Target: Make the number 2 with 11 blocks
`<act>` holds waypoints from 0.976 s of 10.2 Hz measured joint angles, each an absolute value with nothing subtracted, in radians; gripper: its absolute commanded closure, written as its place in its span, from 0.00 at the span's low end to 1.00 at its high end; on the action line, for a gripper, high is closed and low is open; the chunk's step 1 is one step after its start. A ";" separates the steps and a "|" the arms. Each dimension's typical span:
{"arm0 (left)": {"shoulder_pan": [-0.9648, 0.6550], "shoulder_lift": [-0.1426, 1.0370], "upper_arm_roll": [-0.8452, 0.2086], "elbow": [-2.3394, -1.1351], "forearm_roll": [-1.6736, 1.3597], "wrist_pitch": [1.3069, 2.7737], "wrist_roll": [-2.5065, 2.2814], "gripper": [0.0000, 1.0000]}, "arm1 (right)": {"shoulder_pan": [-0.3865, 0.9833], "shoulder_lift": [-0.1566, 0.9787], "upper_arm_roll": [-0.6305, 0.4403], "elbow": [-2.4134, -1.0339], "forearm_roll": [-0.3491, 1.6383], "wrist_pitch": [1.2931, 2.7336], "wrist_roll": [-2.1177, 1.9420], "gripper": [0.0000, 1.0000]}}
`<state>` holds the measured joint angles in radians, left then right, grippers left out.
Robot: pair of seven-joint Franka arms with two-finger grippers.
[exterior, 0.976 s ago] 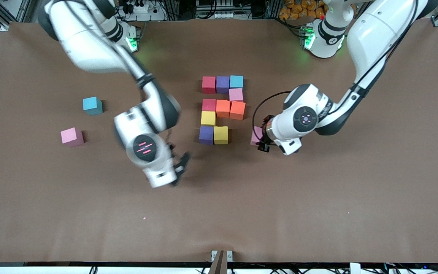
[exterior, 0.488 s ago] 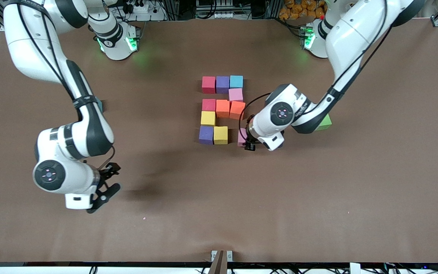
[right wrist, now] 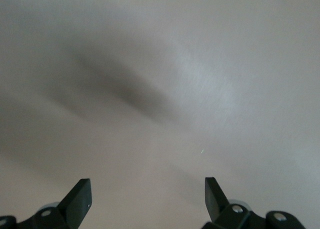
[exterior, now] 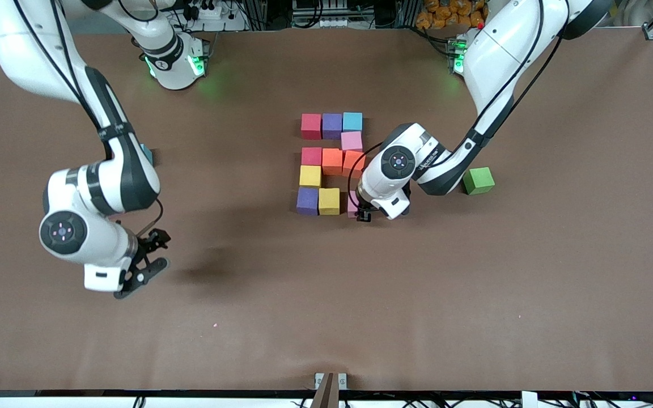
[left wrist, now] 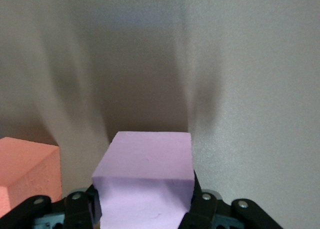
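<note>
Ten blocks lie as a partial number 2 (exterior: 331, 161): red (exterior: 311, 126), purple and light blue in the row farthest from the front camera, a pink link (exterior: 351, 140), a red-orange-orange middle row, a yellow link (exterior: 310, 175), then purple and yellow (exterior: 329, 200). My left gripper (exterior: 360, 214) is shut on a pink block (exterior: 352, 206) and holds it low, right beside that yellow block. The left wrist view shows the pink block (left wrist: 145, 171) between the fingers (left wrist: 200, 206), with an orange block (left wrist: 27, 171) beside it. My right gripper (exterior: 153, 253) is open over bare table.
A green cube (exterior: 478, 180) sits toward the left arm's end of the table. The right arm's forearm mostly covers a loose light blue block (exterior: 147, 153). In the right wrist view, only bare brown table shows between the open right gripper (right wrist: 146, 194) fingertips.
The left gripper has carried the pink block closer to the yellow block, uncovering the green cube. The right arm has swung away from the digit toward its own end of the table.
</note>
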<state>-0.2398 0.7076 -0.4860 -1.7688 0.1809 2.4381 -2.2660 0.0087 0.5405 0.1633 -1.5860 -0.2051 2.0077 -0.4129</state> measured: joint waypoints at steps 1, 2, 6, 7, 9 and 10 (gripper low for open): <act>-0.246 0.709 -0.485 -1.768 0.181 2.444 -2.270 0.68 | 0.008 0.485 0.163 -1.672 -0.205 2.030 -0.394 0.00; -0.256 0.710 -0.480 -1.767 0.181 2.448 -2.275 0.68 | 0.009 0.432 0.165 -1.753 -0.205 2.058 -0.383 0.00; -0.278 0.713 -0.470 -1.764 0.181 2.452 -2.277 0.68 | 0.034 0.258 0.181 -2.042 -0.205 2.180 -0.315 0.00; -0.279 0.714 -0.468 -1.764 0.181 2.453 -2.277 0.68 | 0.054 0.220 0.182 -2.095 -0.205 2.188 -0.276 0.00; -0.280 0.716 -0.467 -1.763 0.181 2.457 -2.277 0.68 | 0.123 0.151 0.184 -2.160 -0.205 2.179 -0.123 0.00; -0.280 0.718 -0.467 -1.762 0.181 2.461 -2.277 0.68 | 0.156 0.128 0.185 -2.167 -0.205 2.166 -0.043 0.00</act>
<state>-0.2801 0.7179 -0.4673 -1.7624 0.1809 2.4612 -2.2770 0.1563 0.1278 0.1853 -2.1672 -0.2051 2.1658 -0.0428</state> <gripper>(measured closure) 0.374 0.000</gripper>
